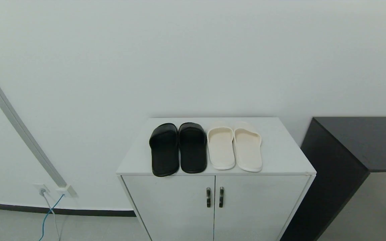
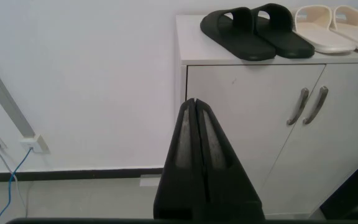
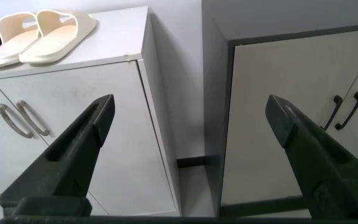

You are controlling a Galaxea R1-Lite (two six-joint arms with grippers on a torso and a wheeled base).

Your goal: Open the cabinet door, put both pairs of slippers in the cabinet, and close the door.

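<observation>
In the head view I see the white two-door cabinet (image 1: pixel 280 150) with its doors closed. The pair of black slide slippers (image 1: pixel 184 150) and the pair of cream slide slippers (image 1: pixel 228 149) lie side by side on its top.

In the left wrist view, the left gripper (image 2: pixel 195 101) has its fingers pressed together.

In the right wrist view, the right gripper (image 3: pixel 190 106) has its fingers spread wide, facing the gap between the white cabinet and a dark-topped cabinet (image 3: pixel 291 18).

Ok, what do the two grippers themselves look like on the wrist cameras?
Both are matte black with plain surfaces. The left gripper has two long fingers that taper to narrow tips, each with a paler grey strip down its length. The right gripper has similar wedge-shaped fingers, broad at the base and ending in blunt, squared tips.
</observation>
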